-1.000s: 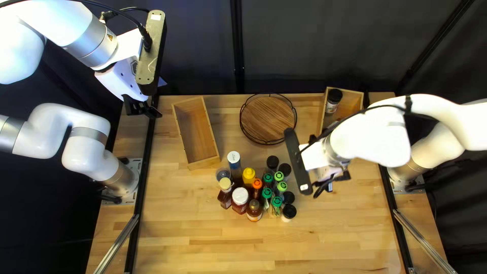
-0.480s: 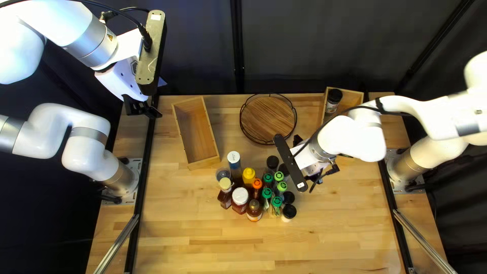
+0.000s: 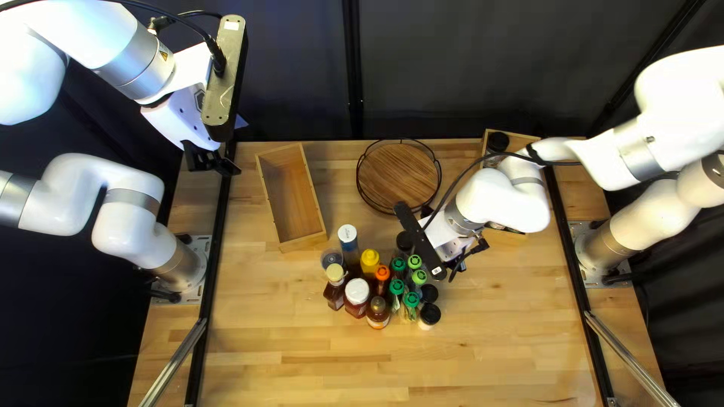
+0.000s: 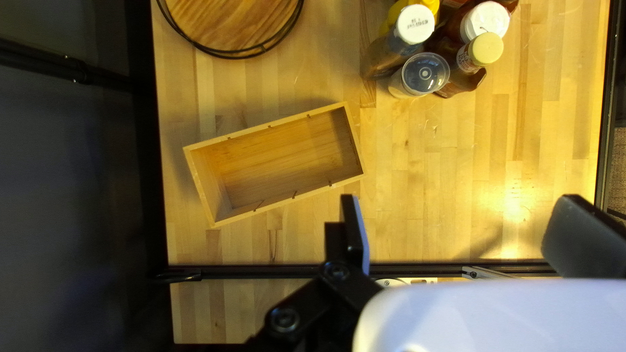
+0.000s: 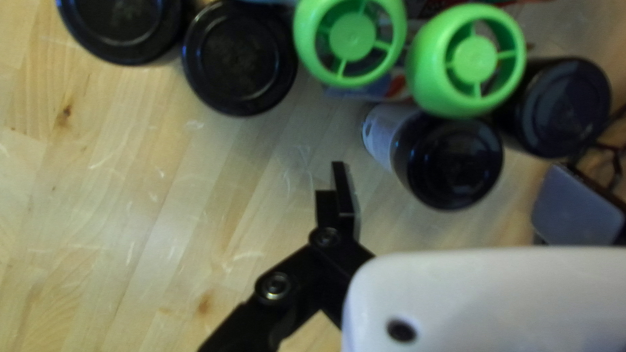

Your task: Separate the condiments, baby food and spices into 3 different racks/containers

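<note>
Rounded white arms [image 3: 124, 234] carry silvery bands [image 3: 143, 64], black cables [image 3: 558, 163] and black fingers [image 4: 355, 228] on screwed links [image 4: 284, 319].

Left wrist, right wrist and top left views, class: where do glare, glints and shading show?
Left wrist view: warm glare on the table between the left gripper's fingers, shading inside the wooden box; right wrist view: glints on black lids; top left view: bright white right arm.

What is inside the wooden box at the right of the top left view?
A black-capped jar stands at the far end of the wooden box. My right arm covers most of the rest, so what else it holds cannot be told.
</note>
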### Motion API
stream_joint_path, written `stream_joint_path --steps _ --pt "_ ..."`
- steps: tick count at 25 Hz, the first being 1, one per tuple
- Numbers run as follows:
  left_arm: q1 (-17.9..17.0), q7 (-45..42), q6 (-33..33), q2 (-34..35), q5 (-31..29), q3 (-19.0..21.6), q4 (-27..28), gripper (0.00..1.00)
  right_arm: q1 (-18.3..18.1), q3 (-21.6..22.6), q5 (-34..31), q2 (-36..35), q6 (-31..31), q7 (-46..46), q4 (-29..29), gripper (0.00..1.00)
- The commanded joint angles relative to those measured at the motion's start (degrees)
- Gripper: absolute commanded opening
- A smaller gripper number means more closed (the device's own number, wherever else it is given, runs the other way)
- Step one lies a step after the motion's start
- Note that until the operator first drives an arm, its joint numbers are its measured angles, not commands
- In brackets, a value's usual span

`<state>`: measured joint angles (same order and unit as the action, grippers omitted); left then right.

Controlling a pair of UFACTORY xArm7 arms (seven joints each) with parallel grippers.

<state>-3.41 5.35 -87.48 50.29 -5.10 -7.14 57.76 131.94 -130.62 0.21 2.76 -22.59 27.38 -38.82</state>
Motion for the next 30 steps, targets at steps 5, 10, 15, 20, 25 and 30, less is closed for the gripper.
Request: stream_joint_path --steps 5,10,15,20,25,30 --pt "0.0 0.0 0.0 0.0 0.0 0.0 0.0 1.00 1.2 -1.0 8.6 -7.1 -5.1 5.1 0.4 0.00" --pt "0.0 0.0 0.0 0.0 0.0 0.0 0.0 1.00 2.9 -3.1 12.1 -14.9 -14.1 6.4 -1.3 0.00" --pt "0.0 0.0 0.0 0.0 0.0 0.0 0.0 1.00 3.4 -4.7 12.6 -20.4 -22.5 5.8 -3.9 0.00" --pt "0.0 0.0 0.0 0.0 0.0 0.0 0.0 1.00 4.8 -7.6 14.1 -27.5 -29.2 6.1 -3.6 0.00" --pt "0.0 0.0 0.0 0.0 0.0 0.0 0.0 1.00 6.2 -9.7 15.5 -32.4 -31.2 6.6 -0.9 0.72" --pt "0.0 0.0 0.0 0.0 0.0 0.0 0.0 1.00 7.1 -8.5 19.0 -32.0 -26.8 3.9 3.2 1.00"
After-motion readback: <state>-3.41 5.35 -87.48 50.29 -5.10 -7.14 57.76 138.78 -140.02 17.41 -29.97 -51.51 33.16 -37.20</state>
